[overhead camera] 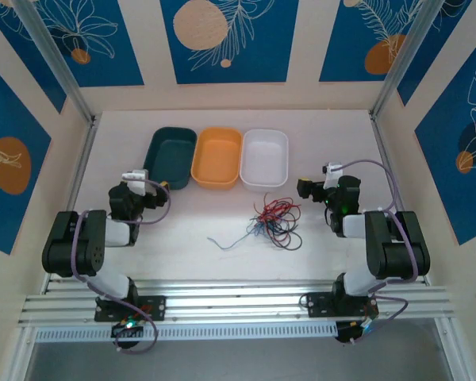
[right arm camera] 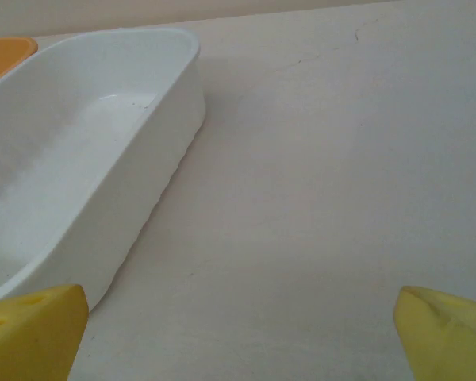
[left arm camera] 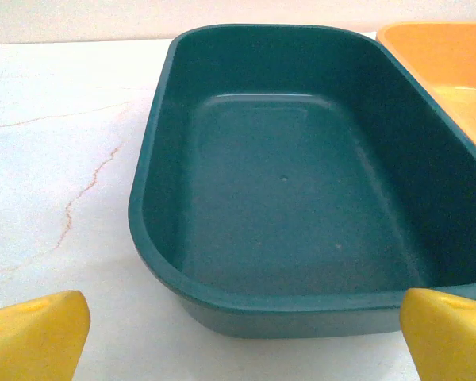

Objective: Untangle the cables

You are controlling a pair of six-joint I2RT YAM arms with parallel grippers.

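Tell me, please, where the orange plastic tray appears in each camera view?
Top external: the orange rectangular plastic tray sits upper centre, in the middle of a row of three trays.
Left wrist: its corner is at the upper right, right of the dark green plastic tray.
Right wrist: a sliver at the upper left, beyond the white plastic tray.
Shared landmark: the pale table beneath the trays.

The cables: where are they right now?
Top view: the cables lie heaped right of centre, just in front of the white tray, left of the right gripper.
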